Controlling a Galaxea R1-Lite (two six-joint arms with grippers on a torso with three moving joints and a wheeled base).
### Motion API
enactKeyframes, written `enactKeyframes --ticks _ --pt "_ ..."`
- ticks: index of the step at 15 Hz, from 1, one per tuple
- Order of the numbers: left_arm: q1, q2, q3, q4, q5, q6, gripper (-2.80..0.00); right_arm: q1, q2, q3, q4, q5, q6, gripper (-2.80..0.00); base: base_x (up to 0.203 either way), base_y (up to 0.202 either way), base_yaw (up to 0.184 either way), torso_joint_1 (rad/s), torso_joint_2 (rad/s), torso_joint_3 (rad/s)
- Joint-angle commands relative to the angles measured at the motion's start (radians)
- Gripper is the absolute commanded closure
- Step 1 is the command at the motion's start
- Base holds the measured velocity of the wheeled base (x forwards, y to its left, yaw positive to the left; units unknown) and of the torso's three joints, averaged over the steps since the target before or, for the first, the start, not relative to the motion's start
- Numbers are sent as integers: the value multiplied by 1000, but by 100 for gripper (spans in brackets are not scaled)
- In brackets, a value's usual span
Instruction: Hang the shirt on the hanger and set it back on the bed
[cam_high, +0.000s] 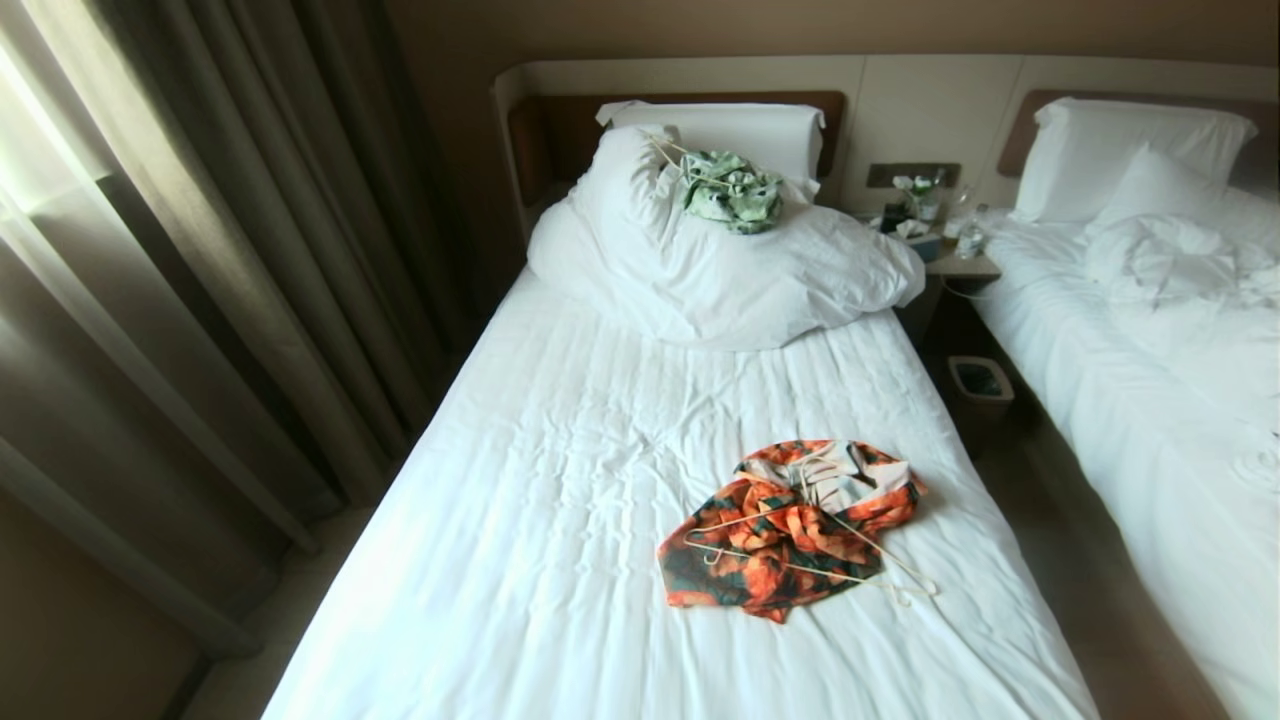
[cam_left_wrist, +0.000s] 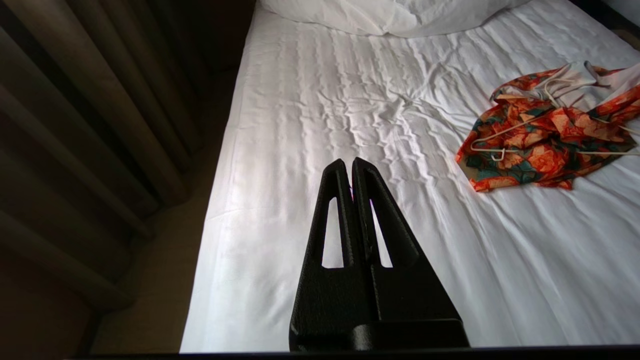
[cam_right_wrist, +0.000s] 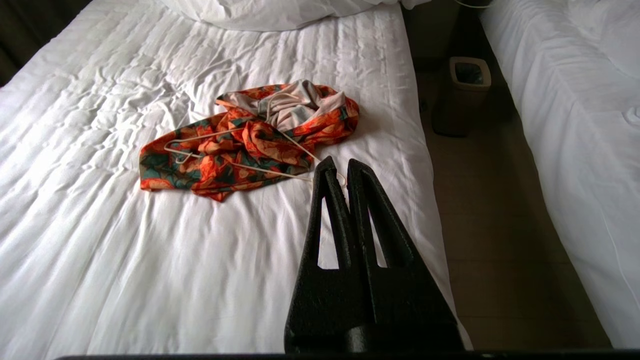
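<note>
Both grippers, left gripper (cam_left_wrist: 348, 162) and right gripper (cam_right_wrist: 337, 162), are closed and empty; the hanger (cam_high: 800, 560) lying on the crumpled shirt (cam_high: 790, 530) risks a grab that snags both.

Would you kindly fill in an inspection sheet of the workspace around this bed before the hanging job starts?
Surface: bed with a wrinkled white sheet; duvet bunched at the head end by the pillow.
Job's things: shirt crumpled on the sheet, pale inner side showing; hanger lying across it, not threaded through.
Clutter: pale green garment with its own hanger on the duvet.
Grippers: left gripper shut, above bare sheet; right gripper shut, near the shirt; both empty.
Cables: nothing seen.
Surroundings: curtains on the left; nightstand, waste bin and second bed on the right.
</note>
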Motion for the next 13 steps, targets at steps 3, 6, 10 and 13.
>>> enactKeyframes --ticks 3,6,10,13 --pt "0 -2 0 0 -1 0 0 0 0 0 0 0 -1 0 0 0 0 0 0 0" --pt "0 -2 0 0 0 0 0 0 0 0 0 0 -1 0 0 0 0 0 0 0" --pt "0 -2 0 0 0 0 0 0 0 0 0 0 -1 0 0 0 0 0 0 0" --pt "0 -2 0 0 -1 0 0 0 0 0 0 0 -1 0 0 0 0 0 0 0"
